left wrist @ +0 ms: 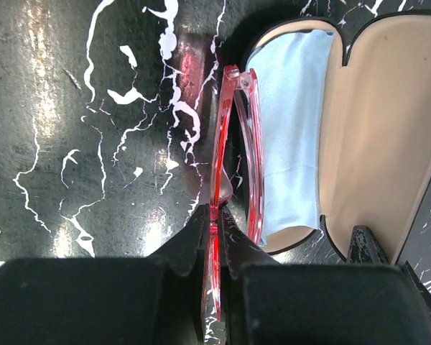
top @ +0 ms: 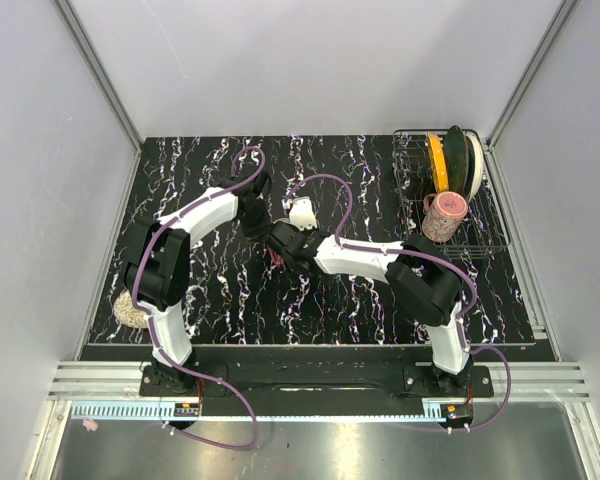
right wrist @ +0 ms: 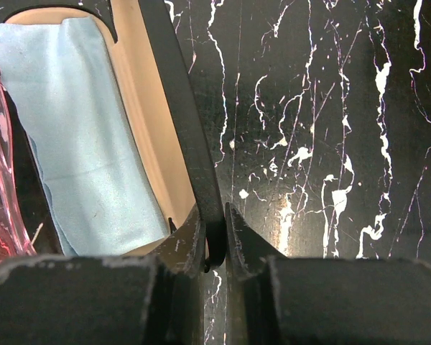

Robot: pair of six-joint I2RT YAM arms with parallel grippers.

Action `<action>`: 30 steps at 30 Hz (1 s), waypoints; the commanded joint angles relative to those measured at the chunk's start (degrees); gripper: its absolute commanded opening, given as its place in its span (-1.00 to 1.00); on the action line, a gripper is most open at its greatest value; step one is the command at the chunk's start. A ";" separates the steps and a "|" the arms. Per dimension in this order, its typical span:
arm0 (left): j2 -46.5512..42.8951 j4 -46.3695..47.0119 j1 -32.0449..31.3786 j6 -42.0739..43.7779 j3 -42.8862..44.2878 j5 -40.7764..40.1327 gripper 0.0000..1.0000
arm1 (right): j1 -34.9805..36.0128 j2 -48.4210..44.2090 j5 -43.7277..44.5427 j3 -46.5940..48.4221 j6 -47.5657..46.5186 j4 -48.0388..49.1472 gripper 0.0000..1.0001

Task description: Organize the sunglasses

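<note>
One pair of sunglasses (left wrist: 254, 158) sits clenched in the left gripper (left wrist: 214, 233), just beside one open black case (right wrist: 179, 122) (one blue cloth (right wrist: 79, 129) inside), its rim pinched by the right gripper (right wrist: 214, 230).

- I have two grippers: my left gripper (left wrist: 214, 241) and my right gripper (right wrist: 214, 241).
- One pair of sunglasses (left wrist: 237, 144).
- One black case (left wrist: 377, 129).
- One light blue cloth (left wrist: 291, 122).
- One wire rack (top: 485, 245).
- About three upright plates (top: 437, 162); I can't separate them surely.
- One pink cup (top: 444, 215).
- One speckled lump (top: 130, 310).
</note>
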 commanded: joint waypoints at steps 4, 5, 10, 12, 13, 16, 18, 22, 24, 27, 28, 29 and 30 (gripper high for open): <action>-1.55 -0.97 -0.18 -1.45 3.02 -1.16 -1.00 | -0.09 0.91 0.72 0.28 0.96 1.90 -0.88; -0.94 -0.98 -0.26 -1.80 3.11 -1.15 -0.99 | -0.09 0.91 0.63 0.28 0.96 1.99 -0.88; 0.91 -0.89 -0.26 -2.68 4.69 -0.89 -0.87 | -0.09 0.82 0.28 -0.07 1.14 2.34 -0.88; 1.52 -0.98 -0.26 -2.86 5.57 -0.80 -0.87 | -0.09 0.91 0.10 -0.24 1.14 2.43 -0.88; 1.79 -0.98 -0.26 -2.86 5.75 -0.72 -0.86 | -0.18 0.91 0.01 -0.25 1.23 2.34 -0.88; 2.31 -0.97 -0.26 -2.86 6.01 -1.15 -0.85 | -0.18 0.91 0.19 -0.25 1.23 2.52 -0.88; 2.67 -0.89 -0.26 -2.77 5.84 -1.15 -0.85 | -0.18 0.91 0.01 -0.25 1.23 2.61 -0.88; 3.19 -0.89 -0.53 -2.60 5.40 -0.89 -0.78 | -0.18 0.91 -0.25 -0.25 1.40 2.78 -0.88; 3.46 -0.89 -0.70 -2.33 5.48 -0.89 -0.73 | -0.09 0.99 -0.51 -0.25 1.32 2.70 -0.88; 3.46 -0.45 -0.97 -2.24 5.75 -0.89 -0.63 | -0.18 1.08 -0.69 -0.33 1.40 2.70 -0.88; 3.55 -0.45 -0.97 -2.16 6.01 -0.80 -0.60 | -0.18 1.08 -0.78 -0.33 1.32 2.78 -0.88; 3.55 -0.45 -1.05 -2.15 6.27 -0.80 -0.58 | -0.18 1.08 -0.86 -0.33 1.32 2.78 -0.88; 3.63 -0.45 -1.23 -2.15 6.54 -0.80 -0.57 | -0.18 1.00 -0.95 -0.25 1.40 2.78 -0.88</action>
